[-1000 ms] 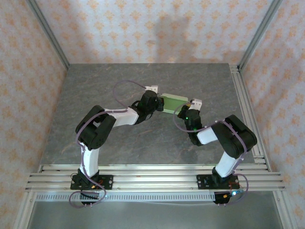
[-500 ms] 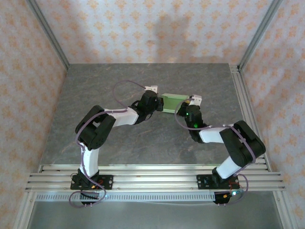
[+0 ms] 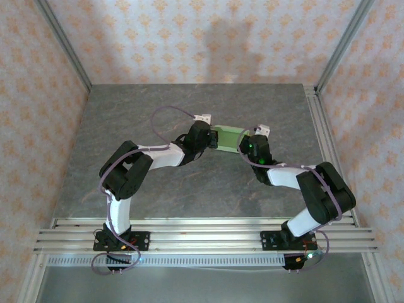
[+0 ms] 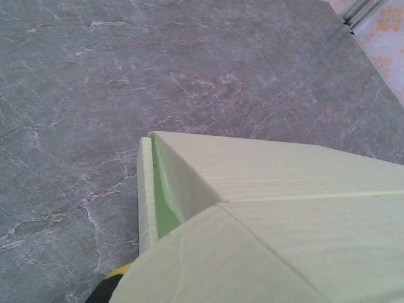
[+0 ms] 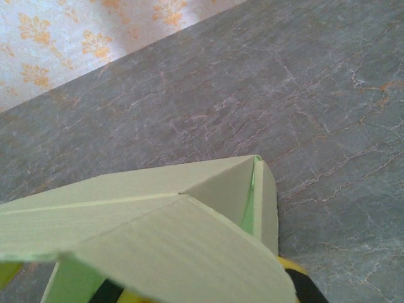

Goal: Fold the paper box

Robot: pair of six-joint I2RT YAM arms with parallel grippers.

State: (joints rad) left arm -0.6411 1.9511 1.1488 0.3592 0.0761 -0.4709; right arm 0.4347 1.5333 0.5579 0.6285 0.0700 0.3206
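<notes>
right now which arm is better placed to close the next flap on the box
Left, probably: the left tool sits at the box end where the side flap gapes wider; by the right tool the gap is a thin slit.

The left arm (image 3: 129, 170) and right arm (image 3: 322, 189) rise from the bottom of the frame, elbows bowed outward, forearms converging at upper centre. There the left gripper (image 3: 210, 140) and right gripper (image 3: 245, 145) face each other, 1 at each end of the paper box (image 3: 227, 136); the card hides their jaws.
</notes>
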